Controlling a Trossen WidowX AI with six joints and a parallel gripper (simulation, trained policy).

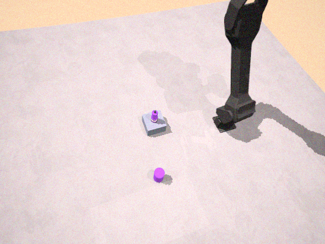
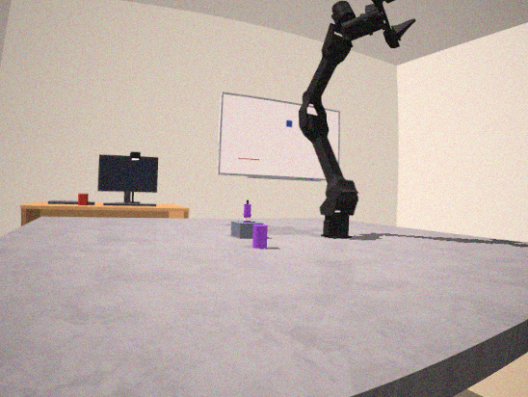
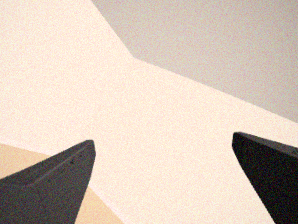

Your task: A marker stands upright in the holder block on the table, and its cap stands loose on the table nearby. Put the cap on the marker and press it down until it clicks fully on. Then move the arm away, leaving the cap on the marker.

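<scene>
The marker [image 1: 154, 115] [image 2: 247, 210] stands upright in the holder block [image 1: 156, 129] [image 2: 239, 230], its dark tip bare and pointing up. The purple cap [image 1: 159, 175] [image 2: 260, 236] stands upright and loose on the table, in front of the block in the top and exterior views. My gripper [image 3: 164, 143] is open, with nothing between its fingers in the wrist view. It is high above the table, at the top right of the exterior view, far from cap and marker, and is out of the top view.
The arm's base [image 1: 225, 122] [image 2: 335, 225] stands on the table [image 1: 89, 177] [image 2: 169, 299], to the right of the block. Behind the table are a wooden desk [image 2: 169, 210] with a monitor [image 2: 127, 173] and a red cup [image 2: 83, 198], and a whiteboard [image 2: 260, 130] on the wall.
</scene>
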